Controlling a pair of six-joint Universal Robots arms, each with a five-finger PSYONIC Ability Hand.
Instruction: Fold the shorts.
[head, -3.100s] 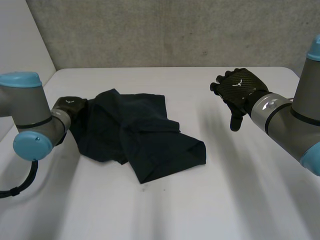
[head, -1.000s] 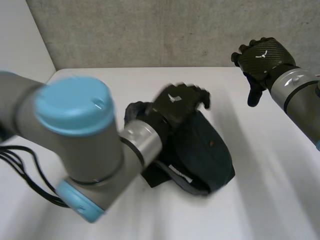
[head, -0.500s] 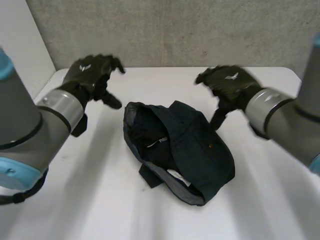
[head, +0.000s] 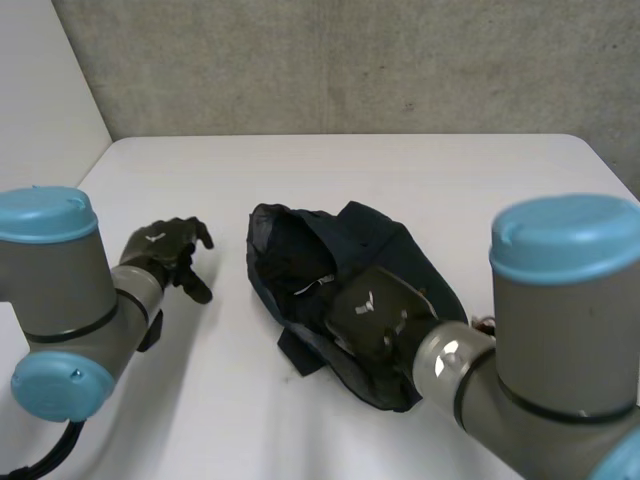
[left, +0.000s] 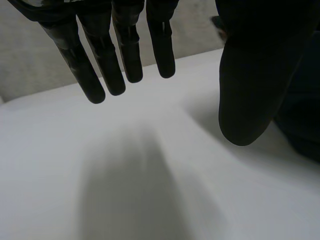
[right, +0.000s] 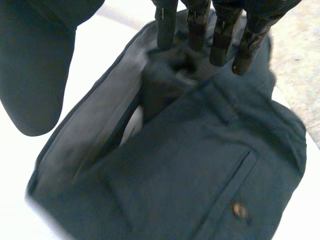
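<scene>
White table (head: 480, 180), crumpled navy shorts (head: 385, 245), two wide-open hands.
The shorts lie bunched mid-table; the right hand (head: 375, 312) is over their near edge, fingers straight, holding nothing; the left hand (head: 165, 250), fingers spread, is beside them.

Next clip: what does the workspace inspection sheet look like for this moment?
surface: white table
job's things: dark blue shorts, bunched in a loose heap mid-table, not lying flat
clutter: nothing seen
hands: left hand open, above the table beside the shorts; right hand open, fingers straight over the shorts
cables: nothing seen lying on the table
surroundings: grey concrete wall behind the table
</scene>
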